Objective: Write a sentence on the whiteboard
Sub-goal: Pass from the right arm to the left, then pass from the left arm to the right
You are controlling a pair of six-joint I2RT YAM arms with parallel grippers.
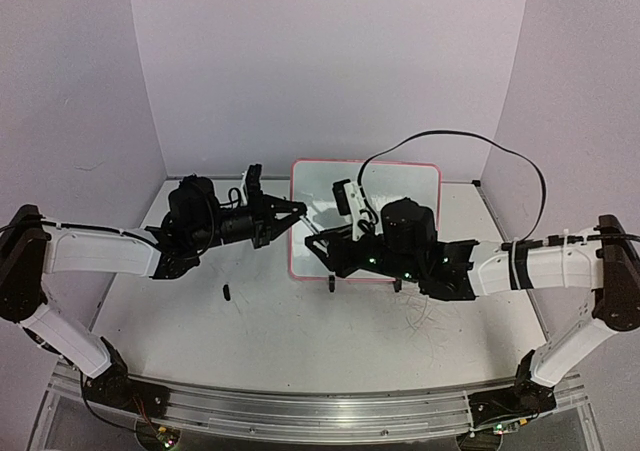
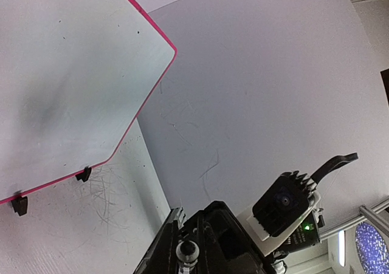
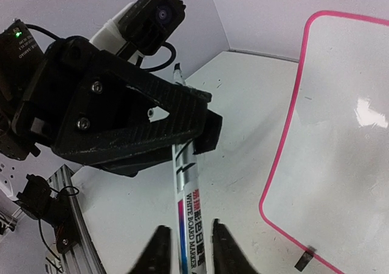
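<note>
The whiteboard [image 1: 400, 186] with its pink frame stands at the back middle of the table, also in the left wrist view [image 2: 67, 73] and the right wrist view [image 3: 340, 134]. Its surface shows no writing. A white board marker [image 3: 187, 207] hangs in the air in front of the board's left side. My left gripper [image 3: 194, 134] is shut on its upper part, with the dark tip poking out above. My right gripper [image 3: 187, 243] stands open around the marker's lower barrel, a small gap on each side. From above, the left gripper [image 1: 300, 211] and the right gripper [image 1: 315, 239] meet there.
A small black cap [image 1: 227, 292] lies on the table in front of the left arm. The board's two black clip feet [image 1: 332, 284] sit at its near edge. Faint pen scribbles [image 1: 425, 316] mark the tabletop. The right wrist's cable [image 1: 500, 151] arcs over the board.
</note>
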